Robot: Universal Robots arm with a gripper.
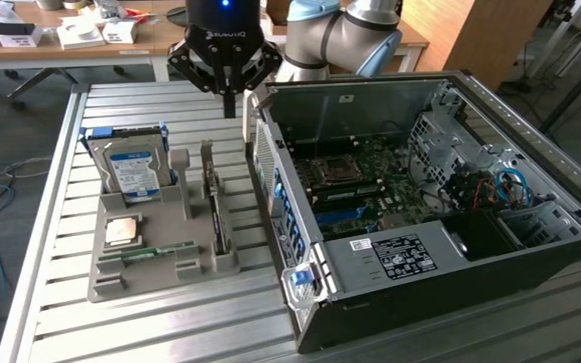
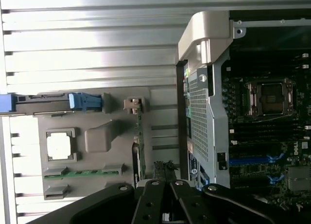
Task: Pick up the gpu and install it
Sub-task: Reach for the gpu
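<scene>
Above the slatted metal table, in the exterior view, the gripper hangs with its fingers pointing straight down. The two fingers are pressed together into one narrow tip and hold nothing. The tip sits in the air over the gap between the grey parts tray and the open computer case, toward the far end of both.

The gpu stands on its long edge in a slot on the side of the tray nearest the case (the exterior view's right side of the tray). It is lower than the gripper and nearer the camera, and the two are apart. A hard drive with a blue-and-white label stands upright at the tray's far end, on the exterior view's left. A square processor lies flat in its recess, with a green memory stick just in front of it. The case lies on its side with the motherboard exposed.

From the wrist view, the gripper shows its dark fingers meeting at a point, with nothing between them. The gpu appears edge-on as a thin line in the tray, between the tray's raised block and the perforated wall of the case. The fingertips are close to that line and do not touch it. The processor, memory stick and hard drive sit in their tray positions.
</scene>
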